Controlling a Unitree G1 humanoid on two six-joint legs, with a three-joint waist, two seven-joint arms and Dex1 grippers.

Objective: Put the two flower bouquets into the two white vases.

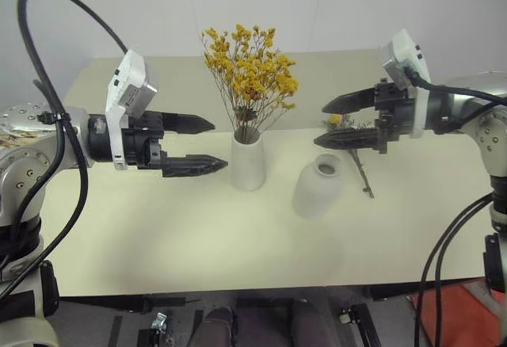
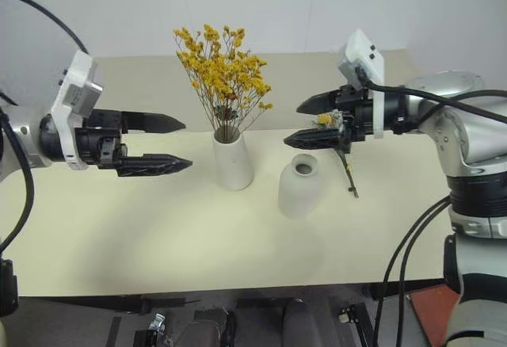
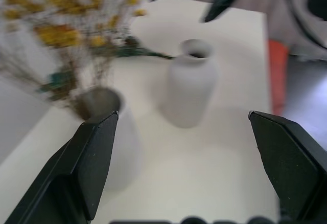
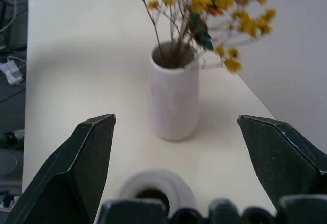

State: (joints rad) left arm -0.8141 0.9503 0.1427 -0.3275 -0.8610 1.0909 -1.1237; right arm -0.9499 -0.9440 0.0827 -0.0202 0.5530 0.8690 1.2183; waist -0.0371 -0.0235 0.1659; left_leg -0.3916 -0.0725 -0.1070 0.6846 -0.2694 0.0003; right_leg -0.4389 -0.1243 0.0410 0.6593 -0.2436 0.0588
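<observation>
The bushy yellow bouquet (image 1: 249, 70) is standing upright in the tall vase (image 1: 247, 161), which is sitting on the cream surface (image 1: 198, 244). The squat vase (image 1: 317, 186) is sitting just right of the tall vase, its neck holding nothing. Beyond the squat vase, the slim green bouquet (image 1: 360, 165) is lying flat. Left of the tall vase, the left claw (image 1: 207, 142) is hanging wide and holding nothing. The right claw (image 1: 329, 123) is hovering spread wide above the slim green bouquet, gripping nothing.

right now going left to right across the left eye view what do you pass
left gripper → tall vase with the yellow bouquet → squat vase → right gripper
</observation>
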